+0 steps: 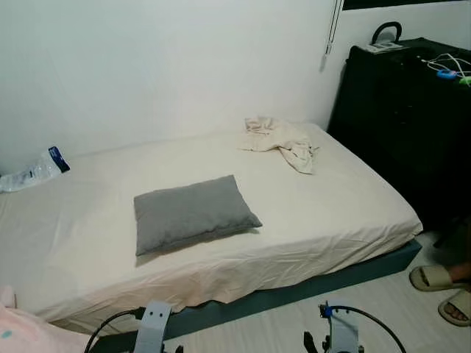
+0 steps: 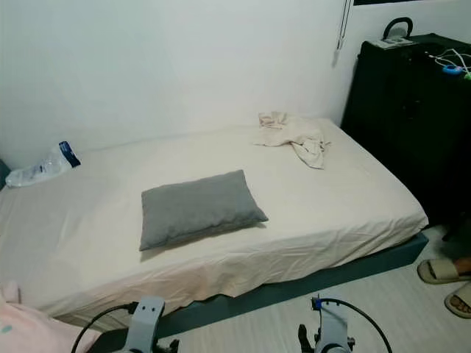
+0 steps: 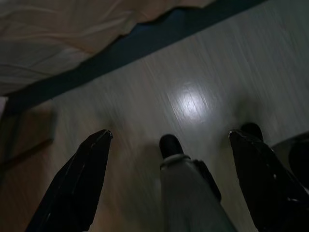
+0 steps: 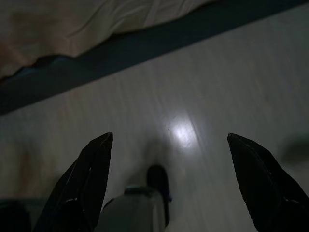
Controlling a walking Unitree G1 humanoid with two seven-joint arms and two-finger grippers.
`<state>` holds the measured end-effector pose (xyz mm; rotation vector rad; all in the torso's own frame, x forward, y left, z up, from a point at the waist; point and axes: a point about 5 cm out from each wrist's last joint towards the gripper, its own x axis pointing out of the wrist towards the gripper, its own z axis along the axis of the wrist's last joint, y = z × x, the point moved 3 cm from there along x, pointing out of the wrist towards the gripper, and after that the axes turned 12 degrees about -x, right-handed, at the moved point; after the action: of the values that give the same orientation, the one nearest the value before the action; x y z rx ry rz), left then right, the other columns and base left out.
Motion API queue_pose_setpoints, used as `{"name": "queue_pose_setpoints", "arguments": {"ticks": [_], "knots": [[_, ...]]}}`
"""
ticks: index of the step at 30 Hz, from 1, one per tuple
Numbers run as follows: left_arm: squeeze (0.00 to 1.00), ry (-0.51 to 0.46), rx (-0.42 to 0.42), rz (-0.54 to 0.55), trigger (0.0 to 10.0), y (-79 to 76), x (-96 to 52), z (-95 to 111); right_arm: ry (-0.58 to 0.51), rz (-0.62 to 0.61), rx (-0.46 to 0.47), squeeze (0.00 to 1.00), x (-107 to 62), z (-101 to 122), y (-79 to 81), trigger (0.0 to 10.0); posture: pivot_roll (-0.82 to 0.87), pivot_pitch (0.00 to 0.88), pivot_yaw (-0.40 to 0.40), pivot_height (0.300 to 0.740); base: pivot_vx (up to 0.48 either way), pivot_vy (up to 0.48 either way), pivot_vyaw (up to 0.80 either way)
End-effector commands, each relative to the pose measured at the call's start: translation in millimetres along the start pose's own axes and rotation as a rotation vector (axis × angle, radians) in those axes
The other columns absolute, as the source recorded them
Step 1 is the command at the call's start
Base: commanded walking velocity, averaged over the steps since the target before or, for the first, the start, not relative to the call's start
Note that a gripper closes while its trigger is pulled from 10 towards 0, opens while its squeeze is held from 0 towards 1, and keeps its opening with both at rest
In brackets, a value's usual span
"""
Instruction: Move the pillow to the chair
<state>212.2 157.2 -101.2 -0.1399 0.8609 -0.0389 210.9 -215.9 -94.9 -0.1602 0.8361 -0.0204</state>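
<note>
Both tools (image 3: pixel 169 140) (image 4: pixel 169 140) wide open, empty, low; pillow (image 1: pixel 193 212) on bed (image 1: pixel 331 213) ahead.

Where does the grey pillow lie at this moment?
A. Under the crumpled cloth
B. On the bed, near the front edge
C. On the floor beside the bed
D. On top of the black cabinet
B: the grey pillow lies flat on the bed sheet, near its front edge, apart from the crumpled cloth.

Grey rectangular pillow (image 1: pixel 193 212), soft fabric, lying flat, slightly skewed, on cream bed sheet (image 1: pixel 88 235), near edge of bed, left of centre
</note>
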Motion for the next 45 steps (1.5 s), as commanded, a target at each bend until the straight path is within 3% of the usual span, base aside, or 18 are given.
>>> {"name": "queue_pose_setpoints", "arguments": {"ticks": [1, 5, 7, 16, 19, 24, 29, 30, 36, 45], "knots": [[0.0, 0.019, 0.0, 0.015, 10.0, 5.0, -0.3, -1.6, 0.036, 0.01, 0.02, 0.0, -1.1, -8.6, 5.8, 10.0, -0.12, 0.0, 0.069, 0.74, 0.0, 0.0, 0.0], [0.0, -0.038, 0.0, -0.038, 10.0, -5.4, 2.1, 11.2, 0.01, 0.128, 0.015, 0.0, -2.2, -8.5, 36.5, 10.0, -0.11, 0.0, 0.073, 0.74, 0.0, 0.0, 0.0], [0.0, -0.047, 0.009, -0.046, 10.0, -6.3, 2.1, 12.7, 0.009, 0.152, -0.016, 0.0, -3.0, -9.7, 42.4, 10.0, -0.11, 0.0, 0.073, 0.74, 0.0, 0.0, 0.0], [0.0, -0.125, -0.015, -0.051, 10.0, 5.0, -5.7, 10.4, -0.024, 0.176, -0.014, 0.0, -8.8, -18.7, 44.3, 10.0, -0.03, 0.0, 0.053, 0.74, 0.0, 0.0, 0.0], [0.0, -0.127, -0.031, -0.033, 10.0, 15.0, -11.0, 1.6, 0.012, 0.193, -0.036, 0.0, -13.3, -32.4, 46.4, 10.0, -0.02, 0.0, 0.035, 0.74, 0.0, 0.0, 0.0], [0.0, -0.105, -0.042, -0.006, 10.0, 20.9, -13.7, -7.8, 0.082, 0.186, -0.04, 0.0, -17.2, -48.6, 45.7, 10.0, -0.01, 0.0, 0.029, 0.74, 0.0, 0.0, 0.0], [0.0, -0.082, -0.042, 0.015, 10.0, 26.1, -14.3, -11.3, 0.152, 0.155, 0.023, 0.0, -21.9, -64.9, 44.2, 10.0, 0.01, 0.0, 0.033, 0.74, 0.0, 0.0, 0.0], [0.0, -0.027, -0.039, 0.016, 10.0, 27.3, -15.2, -21.3, 0.174, 0.135, 0.067, 0.0, -23.5, -70.1, 42.7, 10.0, 0.0, 0.0, 0.051, 0.74, 0.0, 0.0, 0.0], [0.0, 0.05, -0.056, 0.036, 10.0, 31.6, -17.7, -35.9, 0.203, 0.102, 0.123, 0.0, -25.7, -76.8, 39.4, 10.0, -0.03, 0.0, 0.064, 0.74, 0.0, 0.0, 0.0], [0.0, 0.073, -0.072, 0.04, 10.0, 30.4, -17.7, -39.9, 0.226, 0.102, 0.131, 0.0, -28.4, -83.1, 43.1, 10.0, -0.03, 0.0, 0.054, 0.74, 0.0, 0.0, 0.0]]}}
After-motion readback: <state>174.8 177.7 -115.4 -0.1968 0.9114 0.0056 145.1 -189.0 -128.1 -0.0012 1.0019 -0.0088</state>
